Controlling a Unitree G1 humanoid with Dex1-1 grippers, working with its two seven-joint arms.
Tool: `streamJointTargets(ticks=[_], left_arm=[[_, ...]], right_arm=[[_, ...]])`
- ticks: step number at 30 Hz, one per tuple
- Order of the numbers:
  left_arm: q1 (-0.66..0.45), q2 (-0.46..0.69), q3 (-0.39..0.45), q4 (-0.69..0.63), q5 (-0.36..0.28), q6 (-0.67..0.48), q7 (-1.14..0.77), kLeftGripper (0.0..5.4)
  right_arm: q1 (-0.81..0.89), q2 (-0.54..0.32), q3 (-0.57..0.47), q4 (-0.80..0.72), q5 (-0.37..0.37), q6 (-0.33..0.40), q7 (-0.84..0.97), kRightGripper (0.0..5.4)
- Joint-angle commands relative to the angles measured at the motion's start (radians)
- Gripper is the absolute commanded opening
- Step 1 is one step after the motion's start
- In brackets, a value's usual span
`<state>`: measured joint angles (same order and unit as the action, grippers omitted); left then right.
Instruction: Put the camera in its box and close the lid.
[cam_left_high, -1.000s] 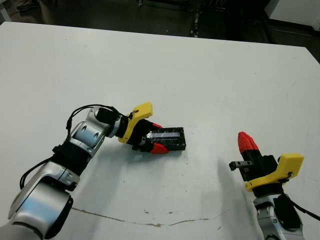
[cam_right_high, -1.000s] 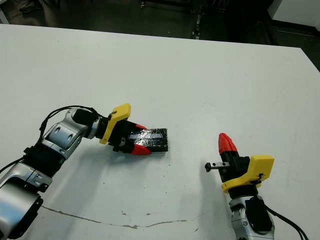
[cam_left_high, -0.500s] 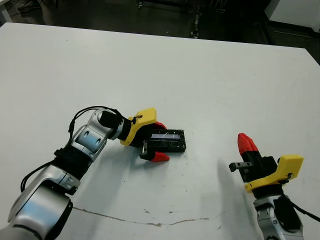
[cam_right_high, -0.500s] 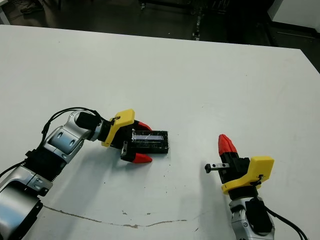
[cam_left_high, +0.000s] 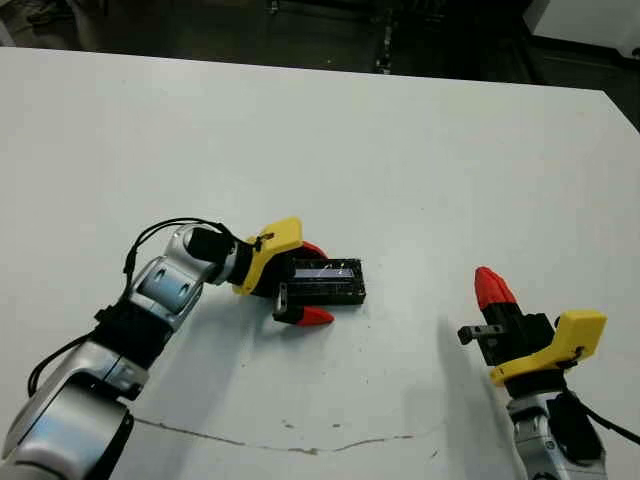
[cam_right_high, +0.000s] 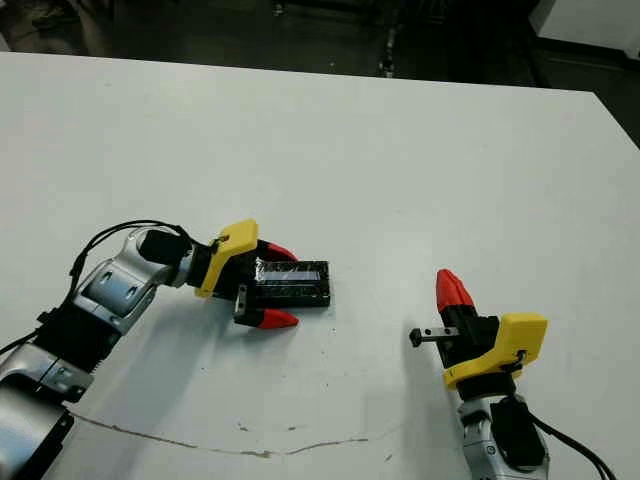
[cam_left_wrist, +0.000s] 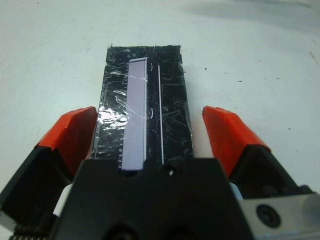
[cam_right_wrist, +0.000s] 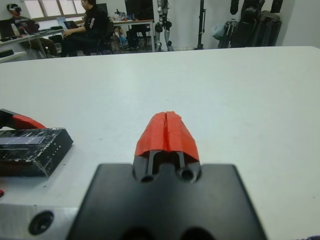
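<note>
We count one lid (cam_left_high: 326, 281), black and crinkly with a silvery strip along its top, lying flat on the white table (cam_left_high: 400, 150) a little left of the middle. It looks seated over the box, which is hidden beneath it; the camera is not visible either. One lid, then, and two grippers. Our left gripper (cam_left_wrist: 150, 135) straddles the lid's near end with its two red fingers (cam_left_wrist: 75, 135) spread wide, one on each long side; whether they touch it we cannot tell. Our right gripper (cam_right_wrist: 167, 131) sits well apart to the right, above bare table, its two red tips pressed together and holding nothing. Beyond the table's far edge, two people (cam_right_wrist: 85, 27) sit at desks.
</note>
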<state>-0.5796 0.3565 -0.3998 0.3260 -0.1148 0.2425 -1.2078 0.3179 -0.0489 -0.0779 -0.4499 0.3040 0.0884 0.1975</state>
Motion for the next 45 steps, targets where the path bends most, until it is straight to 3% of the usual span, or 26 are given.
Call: streamJointTargets(ticks=[1, 5, 13, 19, 23, 28, 33, 37, 40, 45], left_arm=[[0.098, 0.059, -0.008, 0.015, 0.016, -0.006, -0.023, 5.39], [0.136, 0.119, 0.046, 0.009, -0.023, 0.020, -0.029, 5.39], [0.204, 0.255, 0.141, -0.045, -0.036, -0.004, -0.010, 5.39], [0.238, 0.284, 0.207, -0.026, -0.084, 0.037, -0.004, 5.39], [0.258, 0.300, 0.254, -0.026, -0.082, -0.035, 0.030, 5.39], [0.277, 0.309, 0.335, -0.104, -0.108, 0.036, 0.119, 5.39], [0.332, 0.242, 0.472, -0.317, -0.224, 0.173, 0.287, 5.39], [0.394, 0.085, 0.551, -0.513, -0.328, 0.203, 0.491, 4.99], [0.427, -0.035, 0.540, -0.634, -0.363, 0.179, 0.615, 4.54], [0.444, -0.162, 0.437, -0.799, -0.354, 0.226, 0.786, 3.76]], right_arm=[[-0.002, -0.011, -0.004, 0.004, -0.006, 0.003, -0.004, 0.00], [-0.004, -0.011, 0.000, 0.003, -0.012, 0.005, -0.006, 0.00], [-0.012, -0.009, 0.003, 0.011, -0.007, 0.008, -0.004, 0.00], [-0.014, -0.013, 0.005, 0.012, -0.010, 0.007, -0.002, 0.00], [-0.013, -0.012, 0.004, 0.008, -0.005, 0.011, -0.005, 0.00], [-0.012, -0.018, 0.002, 0.020, -0.011, -0.008, 0.007, 0.00], [-0.013, -0.016, -0.001, 0.017, -0.006, 0.005, 0.000, 0.00], [-0.015, -0.013, 0.001, 0.019, -0.006, 0.002, 0.001, 0.00], [-0.016, -0.015, 0.003, 0.027, -0.010, -0.012, 0.008, 0.00], [-0.016, -0.013, 0.007, 0.017, -0.022, 0.005, -0.006, 0.00]])
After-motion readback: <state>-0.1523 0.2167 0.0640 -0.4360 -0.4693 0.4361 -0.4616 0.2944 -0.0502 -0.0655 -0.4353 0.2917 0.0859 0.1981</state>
